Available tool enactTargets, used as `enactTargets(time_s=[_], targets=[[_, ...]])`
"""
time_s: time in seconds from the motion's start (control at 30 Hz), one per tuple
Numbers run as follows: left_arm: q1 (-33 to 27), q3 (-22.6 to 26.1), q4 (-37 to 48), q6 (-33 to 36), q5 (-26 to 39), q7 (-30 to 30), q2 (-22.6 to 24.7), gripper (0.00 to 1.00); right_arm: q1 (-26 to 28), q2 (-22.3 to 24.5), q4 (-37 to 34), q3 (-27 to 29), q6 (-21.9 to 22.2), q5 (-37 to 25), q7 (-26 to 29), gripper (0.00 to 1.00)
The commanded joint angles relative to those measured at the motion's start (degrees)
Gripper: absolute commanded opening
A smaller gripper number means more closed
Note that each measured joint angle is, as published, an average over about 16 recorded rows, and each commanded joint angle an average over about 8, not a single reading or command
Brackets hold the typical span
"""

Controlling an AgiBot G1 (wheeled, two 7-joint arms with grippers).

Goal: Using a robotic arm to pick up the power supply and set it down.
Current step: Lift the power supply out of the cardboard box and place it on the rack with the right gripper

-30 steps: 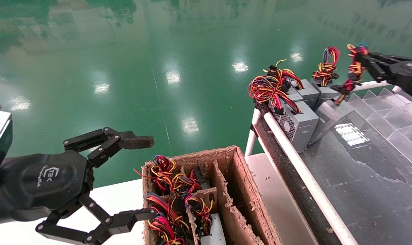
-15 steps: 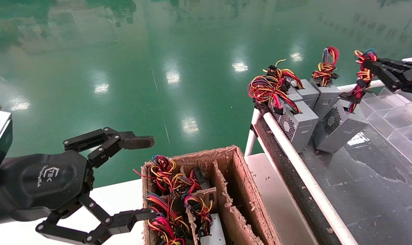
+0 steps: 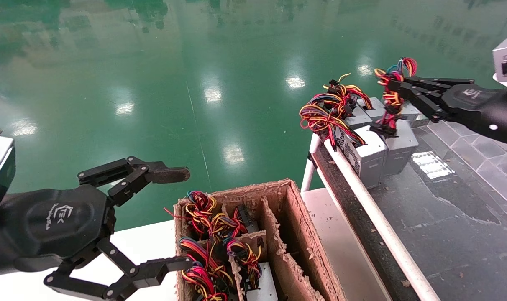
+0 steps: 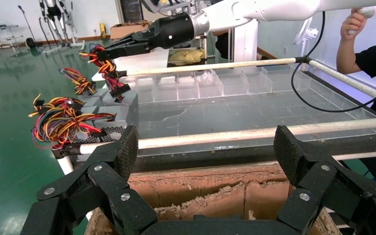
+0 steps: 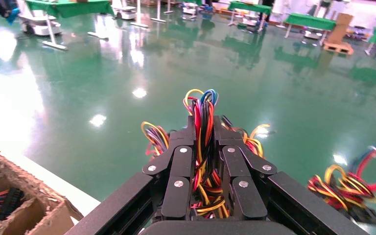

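Right pincer (image 3: 390,88) clenched on the wire bundle (image 3: 388,98) — the power supply (image 3: 400,144) hangs directly beneath it, upright, resting among its neighbours on the desk (image 3: 446,217); left pincer (image 3: 182,217) released, well apart.

Free room: the dark table (image 3: 458,217) surface lies bare from the grey boxes out toward 5 o'clock, bounded at its near edge by the white rail (image 3: 375,217). Obstacles: the neighbouring power supplies (image 3: 368,156) with their wire bundles (image 3: 326,110) stand packed at the rail's 11 o'clock end, touching the power supply (image 3: 400,144) whose wires the right tool (image 3: 389,85) clamps. The left tool (image 3: 174,217), spread wide, hangs at 9 o'clock of the cardboard box (image 3: 295,221), its left cells stuffed with wires.
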Motion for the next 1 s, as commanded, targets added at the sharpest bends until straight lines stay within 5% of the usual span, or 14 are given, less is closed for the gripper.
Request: enactTargets(time_s=[0.03,0.23,0.5,1.0], targets=[[0.0,0.0,0.0,0.0,0.0,0.0,0.0,1.00,0.2,-0.5,-0.1,-0.1,-1.0,-0.1,-0.2,0.00],[0.0,0.0,0.0,0.0,0.0,0.0,0.0,1.00,0.5,-2.2,-1.4,-0.6,1.9,-0.8,-0.4,0.05],[0.0,0.0,0.0,0.0,0.0,0.0,0.0,1.00,1.0,-3.3,-3.2,-0.5,6.7,-0.7,0.7,1.00],[0.0,0.0,0.0,0.0,0.0,0.0,0.0,1.00,1.1,-2.9,-3.5,-0.3,10.7,-0.3,1.3,1.00]])
